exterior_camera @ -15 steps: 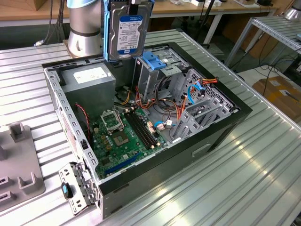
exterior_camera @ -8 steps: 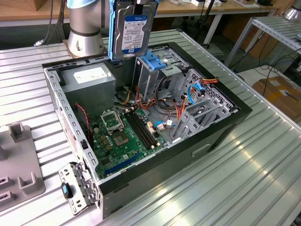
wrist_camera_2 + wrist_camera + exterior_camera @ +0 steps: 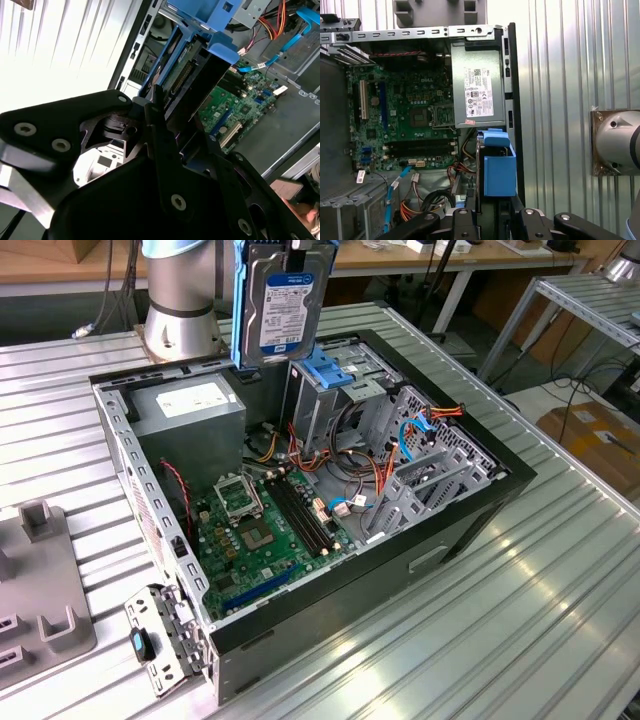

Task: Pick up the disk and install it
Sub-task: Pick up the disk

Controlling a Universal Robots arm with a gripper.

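Noted disk (image 3: pixel 290 305) held upright in jaws clamped on its upper end, hanging over open computer case (image 3: pixel 450 540), just above blue-topped drive cage (image 3: pixel 325 370) and near grey power supply (image 3: pixel 190 405).

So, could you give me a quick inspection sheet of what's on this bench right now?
Surface: ribbed metal table carrying an open computer case.
Job's things: the disk, upright in its blue carrier, held over the case by the blue-topped cage; not seated.
Clutter: grey fixture block at the exterior view's left.
Grippers: fingers shut on the disk.
Cables: orange and blue wires inside the case.
Surroundings: arm base, workbenches, cardboard box.
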